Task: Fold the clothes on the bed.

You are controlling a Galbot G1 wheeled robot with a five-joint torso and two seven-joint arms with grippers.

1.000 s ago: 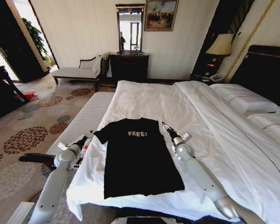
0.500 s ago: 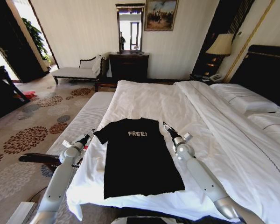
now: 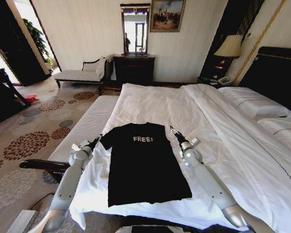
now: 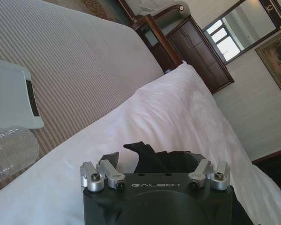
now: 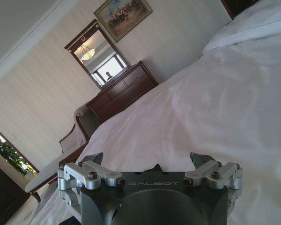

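black "free!" t-shirt lies flat, unfolded, on the white bed near its foot.

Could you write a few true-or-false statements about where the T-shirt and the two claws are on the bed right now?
1. The black T-shirt lies spread flat on the white bed. True.
2. The left claw is beside the shirt's left sleeve, fingers open. True.
3. The right claw hovers over the pillows. False: it is at the shirt's right side, far from them.
4. The shirt's lettering reads "FREE!". True.
5. The shirt is already folded in half. False: it lies unfolded, only the left sleeve out.
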